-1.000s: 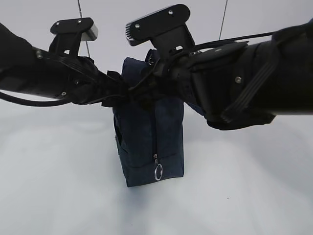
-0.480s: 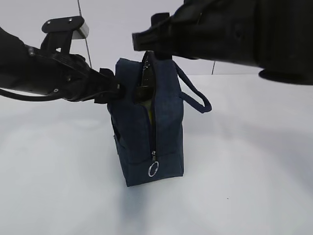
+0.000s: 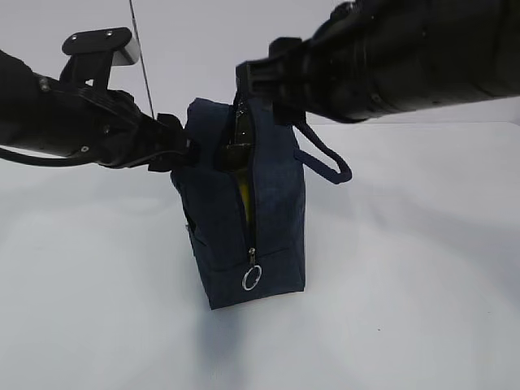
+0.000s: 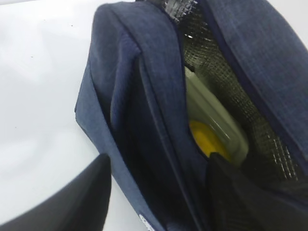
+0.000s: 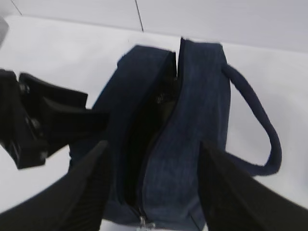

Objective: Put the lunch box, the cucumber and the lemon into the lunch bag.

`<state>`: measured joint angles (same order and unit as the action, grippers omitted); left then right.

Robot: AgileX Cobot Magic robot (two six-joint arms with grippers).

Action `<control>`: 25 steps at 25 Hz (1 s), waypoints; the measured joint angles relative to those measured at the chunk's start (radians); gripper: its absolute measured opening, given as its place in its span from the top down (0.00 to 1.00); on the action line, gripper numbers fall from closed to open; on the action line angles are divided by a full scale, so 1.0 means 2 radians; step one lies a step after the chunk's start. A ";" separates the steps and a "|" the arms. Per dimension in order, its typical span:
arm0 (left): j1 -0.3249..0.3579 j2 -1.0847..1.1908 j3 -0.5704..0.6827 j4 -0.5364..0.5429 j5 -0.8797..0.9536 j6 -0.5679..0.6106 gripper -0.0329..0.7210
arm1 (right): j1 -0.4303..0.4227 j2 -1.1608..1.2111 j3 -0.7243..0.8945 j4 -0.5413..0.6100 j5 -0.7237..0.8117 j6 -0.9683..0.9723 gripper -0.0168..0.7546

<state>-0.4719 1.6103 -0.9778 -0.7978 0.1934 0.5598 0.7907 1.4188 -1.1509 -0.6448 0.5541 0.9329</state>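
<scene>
The lunch bag [image 3: 248,211] stands upright at the centre of the exterior view on the white desk [image 3: 406,309], its zipper open down the near face, with the ring pull [image 3: 251,279] hanging low on the front. Through the slit a strip of yellow shows. In the left wrist view the bag's silver mesh lining is exposed at upper right, and inside lie the lunch box [image 4: 214,115], its pale green lid facing the opening, and the lemon [image 4: 208,140], pressed against the box's lower side. The cucumber cannot be made out in any view.

The left gripper [image 4: 159,192], at the bottom of its wrist view, has its fingers spread on either side of the bag's left wall, one outside and one inside the opening. The right gripper [image 5: 154,187] hangs above the bag with fingers apart and nothing between them but the bag's top below.

Compared with a second ago, the right arm has lifted from in front of the bag to the upper right of the exterior view, uncovering the top opening and one loop handle [image 3: 325,158].
</scene>
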 joint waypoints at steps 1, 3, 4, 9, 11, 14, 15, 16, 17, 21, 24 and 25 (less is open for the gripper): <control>0.000 0.000 0.000 0.000 0.000 0.000 0.37 | 0.000 0.000 0.000 0.026 0.016 -0.025 0.41; 0.000 0.000 0.000 0.000 0.002 0.000 0.37 | -0.004 -0.003 0.000 0.075 0.032 -0.071 0.41; 0.000 0.000 0.000 0.001 0.002 0.000 0.37 | -0.008 -0.007 0.000 0.106 0.037 -0.099 0.41; 0.000 0.000 0.000 0.001 0.006 0.000 0.38 | -0.047 -0.035 0.000 0.232 0.050 -0.240 0.41; 0.000 0.000 0.000 0.001 0.006 0.000 0.38 | -0.071 -0.041 0.000 0.276 0.063 -0.302 0.41; 0.000 0.000 0.000 0.001 0.009 0.000 0.38 | -0.103 -0.042 0.000 0.365 0.082 -0.413 0.41; 0.000 0.000 0.000 0.001 0.009 0.000 0.38 | -0.110 -0.042 0.000 0.401 0.089 -0.462 0.41; 0.000 0.000 0.000 0.001 0.009 0.000 0.38 | -0.119 -0.042 0.000 0.439 0.096 -0.505 0.41; 0.000 0.000 0.000 0.001 0.009 0.000 0.38 | -0.127 -0.042 0.000 0.470 0.102 -0.555 0.41; 0.000 0.000 0.000 0.001 0.009 0.000 0.38 | -0.176 -0.042 0.017 0.601 0.132 -0.712 0.41; 0.000 0.000 0.000 0.001 0.010 0.000 0.39 | -0.228 -0.042 0.042 0.680 0.154 -0.792 0.41; 0.000 0.000 0.000 0.001 0.010 0.000 0.39 | -0.243 -0.042 0.051 0.707 0.160 -0.818 0.41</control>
<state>-0.4719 1.6103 -0.9778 -0.7957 0.2133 0.5598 0.3048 1.3352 -1.0483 0.7683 0.8741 -0.7024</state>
